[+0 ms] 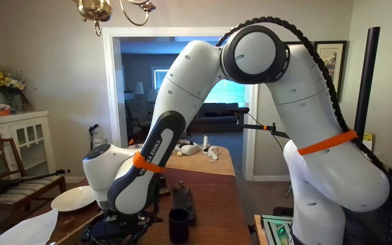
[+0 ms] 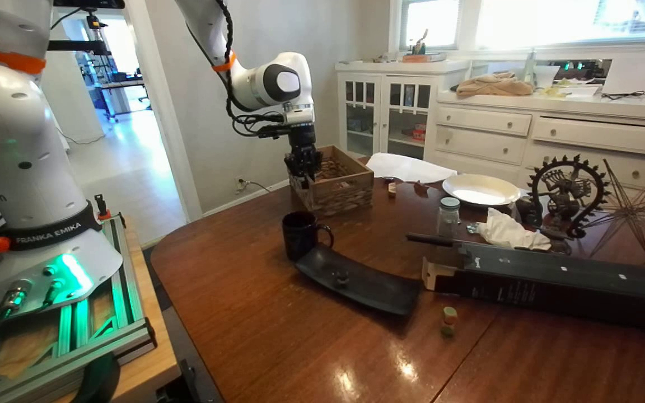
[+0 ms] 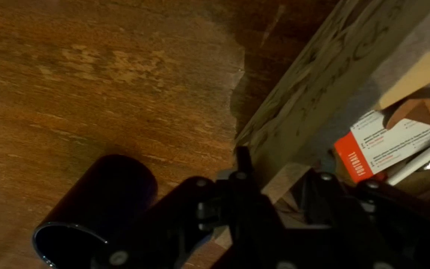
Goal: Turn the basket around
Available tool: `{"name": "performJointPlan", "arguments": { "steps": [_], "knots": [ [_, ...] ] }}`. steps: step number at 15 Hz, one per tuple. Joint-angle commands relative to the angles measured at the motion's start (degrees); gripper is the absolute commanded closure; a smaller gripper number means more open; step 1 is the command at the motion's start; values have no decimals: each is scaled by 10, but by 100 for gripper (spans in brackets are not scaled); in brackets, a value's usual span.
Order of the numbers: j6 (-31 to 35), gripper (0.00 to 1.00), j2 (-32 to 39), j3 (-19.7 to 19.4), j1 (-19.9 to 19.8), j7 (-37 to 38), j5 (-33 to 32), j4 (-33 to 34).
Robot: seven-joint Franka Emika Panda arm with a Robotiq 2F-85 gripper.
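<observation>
Just one basket (one gripper at it).

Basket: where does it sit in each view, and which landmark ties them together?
In an exterior view: basket at the bottom, left of center, mostly out of sight.
In an exterior view: basket near the center.
Wrist view: basket, right side.
Shared landmark: the dark mug, in all three.

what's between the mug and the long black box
In an exterior view, a black tray lies between the mug and the box.
</observation>
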Motion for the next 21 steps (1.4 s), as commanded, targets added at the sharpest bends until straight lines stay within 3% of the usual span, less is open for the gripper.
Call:
{"name": "performJointPlan", "arguments": {
  "steps": [1, 13, 14, 15, 17, 21],
  "knots": [
    [-6, 95, 16, -7, 5, 12, -21, 19],
    [10, 94, 17, -28, -2, -64, -104, 22],
    [9, 76, 17, -30, -1, -65, -110, 22],
    [10, 51, 18, -32, 0, -65, -114, 21],
    [8, 47, 18, -34, 0, -66, -121, 20],
    [18, 18, 11, -34, -4, -59, -113, 15]
  ]
}}
